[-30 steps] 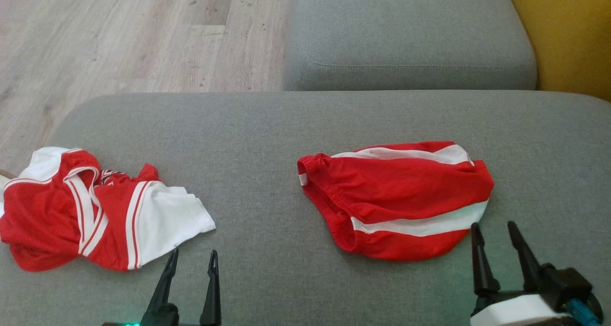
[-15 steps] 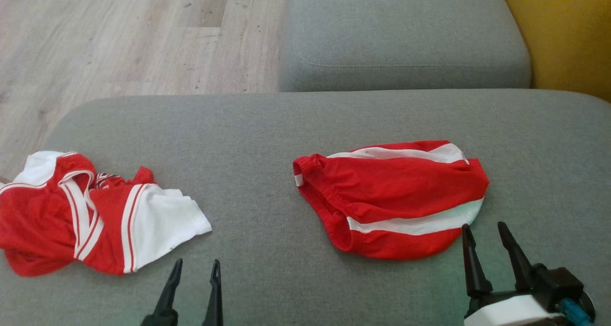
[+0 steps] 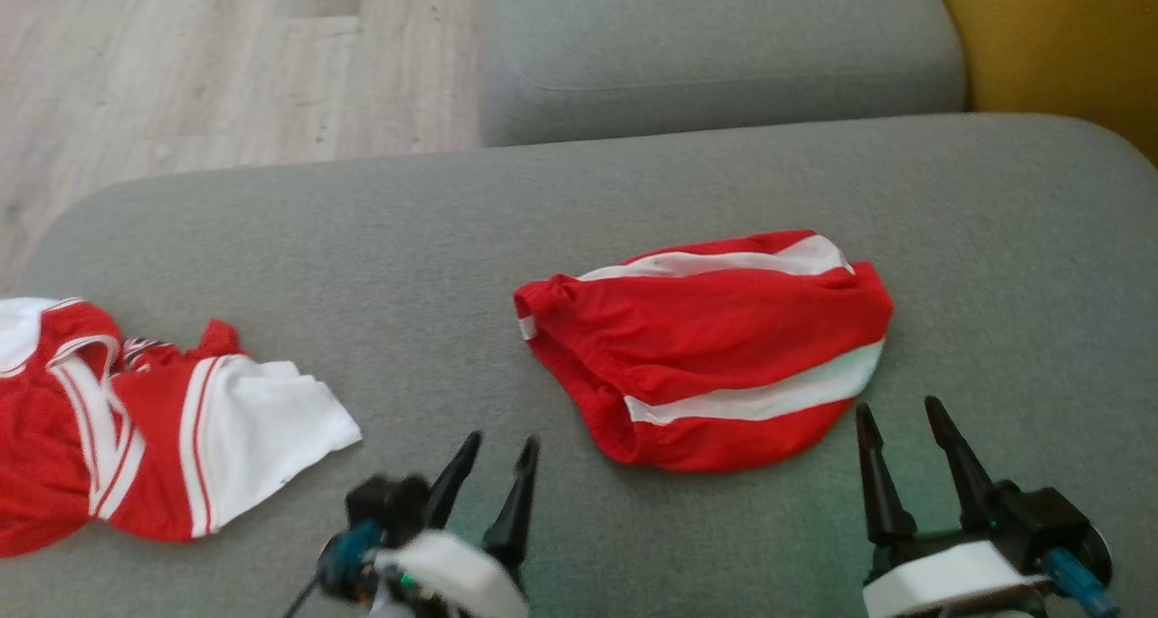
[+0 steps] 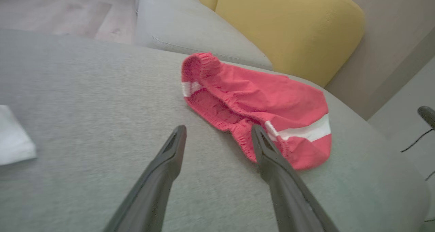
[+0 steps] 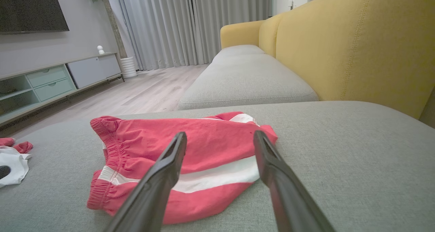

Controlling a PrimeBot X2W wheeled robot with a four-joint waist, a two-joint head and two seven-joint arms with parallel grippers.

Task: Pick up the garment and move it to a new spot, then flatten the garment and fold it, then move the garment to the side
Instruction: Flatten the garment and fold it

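**Shorts on grey seat; both pincers apart, holding nothing**

Head view: red shorts [image 3: 706, 347] with white stripes are lying crumpled on the grey seat [image 3: 380, 238], right of centre. The waistband [image 3: 543, 306] is pointing to the robot's left and the legs to its right.

The left pincer [image 3: 502, 440] is hovering near the shorts' lower-left side. Its fingers are standing apart and angling up and to the right, toward the waistband end. A strip of bare seat is showing between its tips and the cloth.

The right pincer [image 3: 897, 406] is sitting just beside the lower-right hem, fingers apart and tips pointing at the edge of the cloth. Whether it is touching the cloth cannot be told.

Left wrist view: the open waistband is lying just ahead and to the right of the fingers. The right finger is overlapping the elastic edge in this view.

Right wrist view: the shorts are lying straight ahead, with the near white stripe [image 5: 217, 177] running across the gap between the fingers.

A red-and-white jersey [image 3: 136, 428] is lying bunched on the seat's left end, well apart from the shorts. A yellow backrest [image 5: 357, 45] is rising on the right, and the wood floor [image 3: 181, 57] is showing beyond the seat.
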